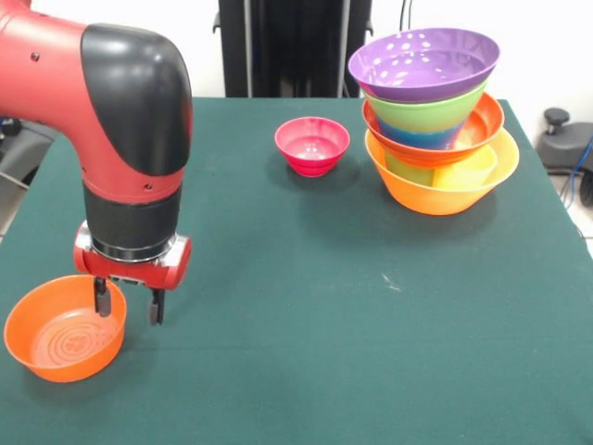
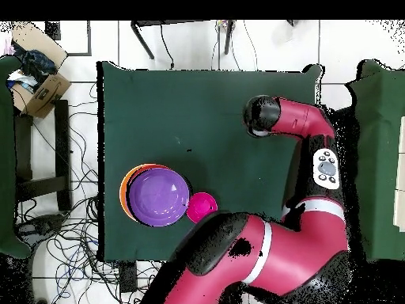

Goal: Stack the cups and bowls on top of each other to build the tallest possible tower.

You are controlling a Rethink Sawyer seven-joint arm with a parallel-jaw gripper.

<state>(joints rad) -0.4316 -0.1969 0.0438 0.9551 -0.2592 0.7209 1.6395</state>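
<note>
1. the green table (image 1: pixel 306 324) carries everything, and the red and black arm (image 1: pixel 120 111) leans over its near left corner in the front view.
2. the tower (image 1: pixel 434 120) stands at the far right: the big orange bowl (image 1: pixel 443 193) at the bottom with yellow and green pieces showing inside it, then the wide red-orange bowl (image 1: pixel 482 130), the lime green bowl (image 1: pixel 428 113) with blue showing beneath it, and the purple bowl (image 1: pixel 424 63) on top, tilted.
3. the small orange bowl (image 1: pixel 60 329) sits at the near left, nothing in it.
4. the small pink bowl (image 1: pixel 312 145) stands alone left of the tower, well apart from the orange one.
5. the gripper (image 1: pixel 128 301) hangs spread apart, one finger (image 1: pixel 101 297) inside the small orange bowl's rim, the other outside, holding nothing.
</note>
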